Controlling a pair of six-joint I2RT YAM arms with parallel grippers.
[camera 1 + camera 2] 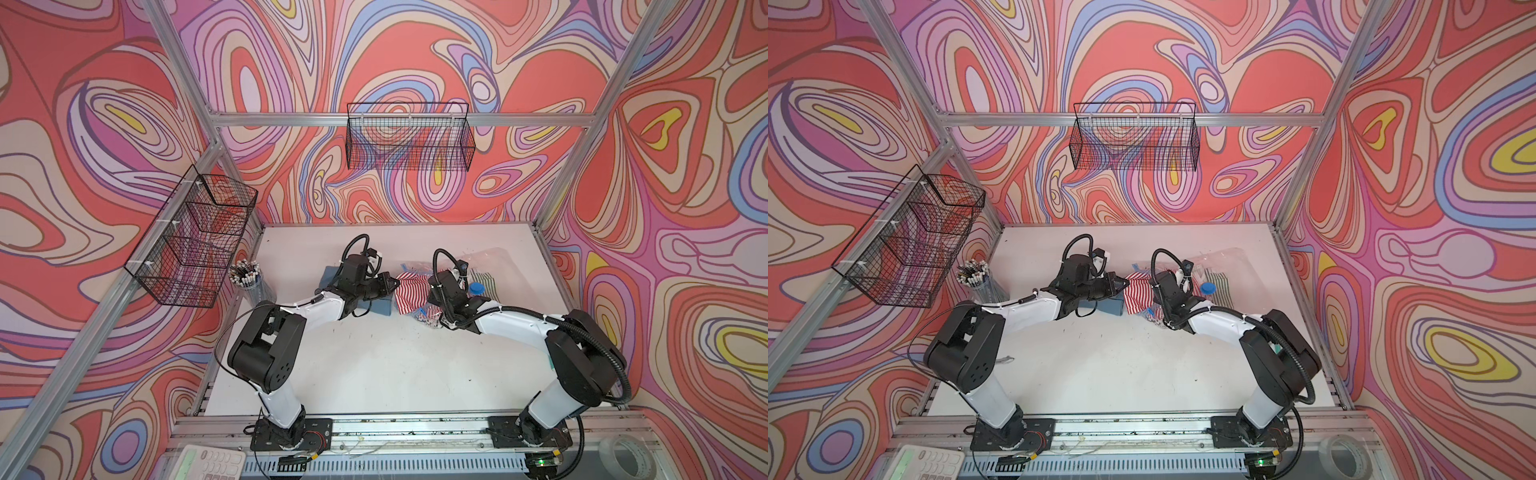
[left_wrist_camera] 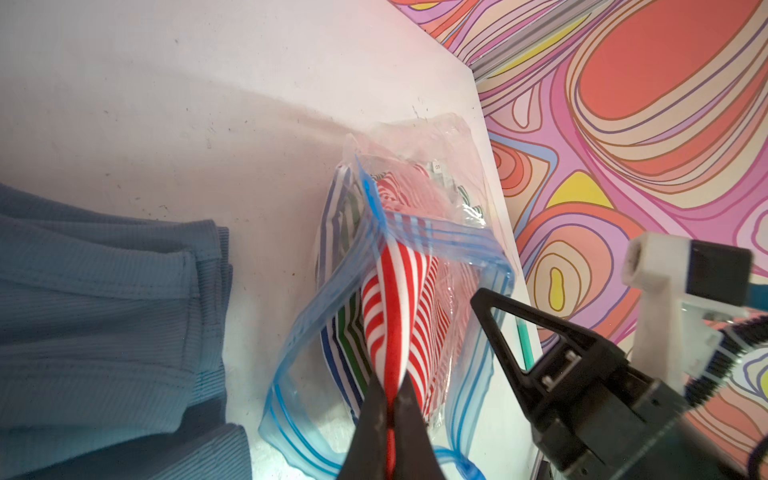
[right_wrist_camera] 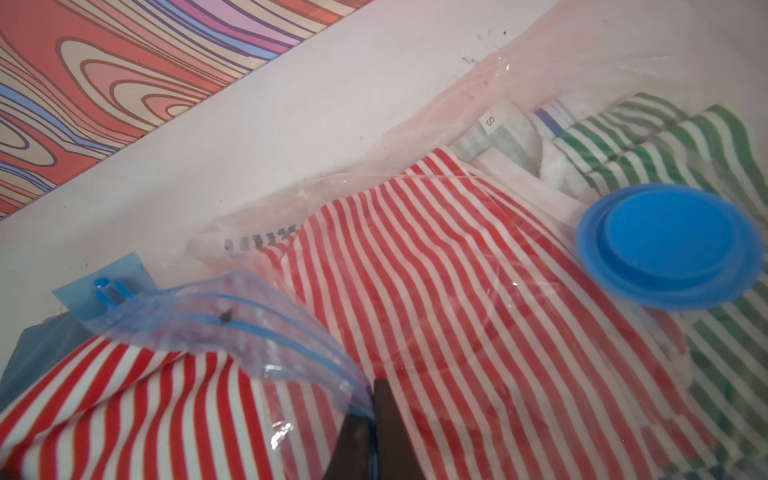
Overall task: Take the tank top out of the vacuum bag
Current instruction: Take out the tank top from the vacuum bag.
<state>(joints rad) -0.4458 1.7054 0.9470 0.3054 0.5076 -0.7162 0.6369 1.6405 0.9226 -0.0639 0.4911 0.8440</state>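
Gripping a bunched fold of the red-and-white striped tank top (image 2: 390, 299), the left gripper (image 2: 390, 390) has its jaws pinched tight on the cloth, just outside the mouth of the vacuum bag (image 2: 457, 158). The right gripper (image 3: 374, 399) is clamped on the bag's upper lip, with the light-blue zip strip (image 3: 232, 316) caught between its jaws and arched upward, so the mouth gapes. A blue slider (image 3: 109, 291) sits at the strip's end.

In both top views the bag (image 1: 494, 259) lies on the far right part of the white table (image 1: 374, 365). It is clear and crinkled, and its round blue valve cap (image 3: 669, 245) is on the top face. Part of the tank top spills out of the mouth, and the rest lies under the plastic. Deeper inside are a green-and-white striped garment (image 3: 685, 137) and a blue-striped one (image 2: 332, 349).

A folded blue ribbed garment (image 2: 104, 311) lies on the table beside the left gripper, apart from the bag. A clear cup of pens (image 1: 249, 278) stands at the table's left edge. Wire baskets (image 1: 409, 137) (image 1: 195, 237) hang on the back and left walls. The bag's far side lies close to the table's back edge, and bare tabletop stretches in front of both arms.
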